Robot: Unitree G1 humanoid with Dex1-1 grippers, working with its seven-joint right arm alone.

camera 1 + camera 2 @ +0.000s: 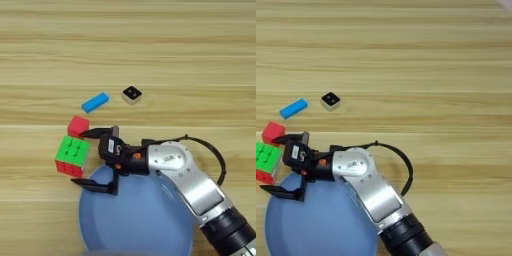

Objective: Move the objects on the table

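Right gripper (89,157) fingers spread wide, straddling the right side of the green-and-red puzzle cube (72,155), likely lining up a grasp, not clamped. Red cube (78,125) just behind it, blue bar (95,102) and dotted white block (132,94) farther back on worktop (175,60); blue plate (140,220) below.

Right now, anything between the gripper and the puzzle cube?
Nothing visible. The open right gripper faces the green-and-red puzzle cube, fingers spread just beside it. The red cube sits close by the upper finger, not in the gap.
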